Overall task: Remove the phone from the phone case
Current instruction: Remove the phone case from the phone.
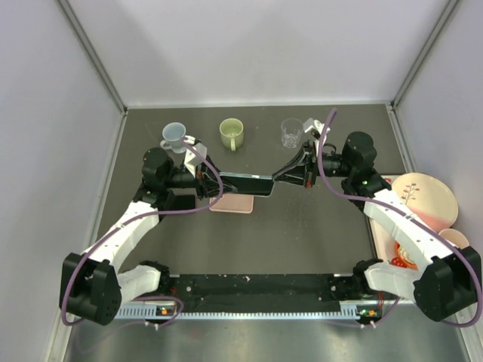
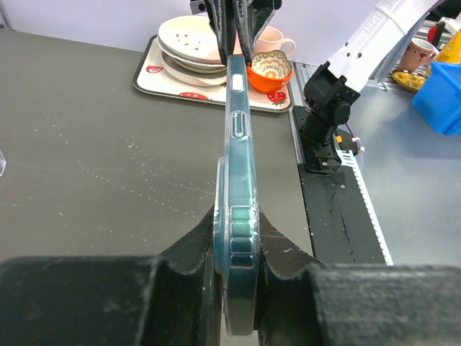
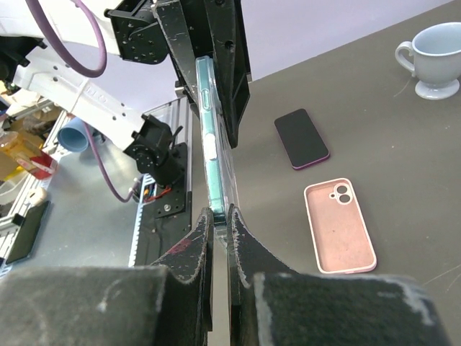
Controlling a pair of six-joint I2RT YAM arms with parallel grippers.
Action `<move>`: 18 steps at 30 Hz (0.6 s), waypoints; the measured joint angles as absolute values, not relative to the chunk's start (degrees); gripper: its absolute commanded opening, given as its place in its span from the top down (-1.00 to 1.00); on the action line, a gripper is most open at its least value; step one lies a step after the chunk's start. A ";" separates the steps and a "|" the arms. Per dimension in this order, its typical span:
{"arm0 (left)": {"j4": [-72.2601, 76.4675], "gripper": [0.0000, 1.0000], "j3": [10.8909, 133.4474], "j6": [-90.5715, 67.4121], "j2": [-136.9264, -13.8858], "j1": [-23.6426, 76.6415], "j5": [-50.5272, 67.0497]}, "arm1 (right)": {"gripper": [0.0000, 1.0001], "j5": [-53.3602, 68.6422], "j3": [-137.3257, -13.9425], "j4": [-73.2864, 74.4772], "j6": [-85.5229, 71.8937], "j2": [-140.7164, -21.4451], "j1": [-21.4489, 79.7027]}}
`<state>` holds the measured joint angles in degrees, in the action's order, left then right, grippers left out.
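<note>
While you held the phone (image 1: pixel 245 183) in its case (image 2: pixel 238 144) on edge above the middle of the table (image 1: pixel 302 241), its long axis ran arm to arm, left gripper (image 1: pixel 213 183) clamped on one end, right gripper (image 1: pixel 278 177) on the other.

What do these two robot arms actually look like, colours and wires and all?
Both the left arm and right arm have white link shells between bulky black joints. A purple cable loops loosely along each. The left gripper and right gripper are black with two tapered, scuffed fingers.
</note>
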<state>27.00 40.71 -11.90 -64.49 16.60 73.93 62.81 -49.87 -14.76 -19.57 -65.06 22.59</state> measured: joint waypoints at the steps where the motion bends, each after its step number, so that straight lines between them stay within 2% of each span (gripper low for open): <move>1: 27.00 1.00 40.71 -11.90 -64.49 16.60 73.93 | 1.00 62.83 -49.87 -14.96 -19.79 -65.21 22.59; 4: 26.98 1.00 40.69 -11.90 -64.49 16.60 73.87 | 0.99 62.92 -49.87 -15.20 -20.49 -65.43 22.44; 7: 26.98 1.00 40.69 -11.90 -64.49 16.60 73.84 | 0.88 63.26 -49.87 -15.75 -21.41 -65.84 22.24; 10: 26.98 1.00 40.64 -11.92 -64.51 16.60 73.52 | 0.66 63.75 -49.87 -16.78 -22.61 -66.50 21.93; 11: 26.98 1.00 40.64 -11.90 -64.51 16.60 73.41 | 0.37 63.77 -49.87 -16.97 -22.81 -66.59 21.91; 14: 26.98 1.00 40.62 -11.88 -64.51 16.60 73.41 | 0.01 63.61 -49.87 -17.45 -23.38 -66.63 21.71; 18: 26.98 1.00 40.60 -11.86 -64.51 16.60 73.65 | -0.10 62.50 -49.87 -17.56 -23.00 -66.65 21.04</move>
<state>26.98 40.60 -11.86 -64.51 16.60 73.65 62.50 -49.87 -17.56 -23.00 -66.65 21.04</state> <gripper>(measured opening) 0.205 0.521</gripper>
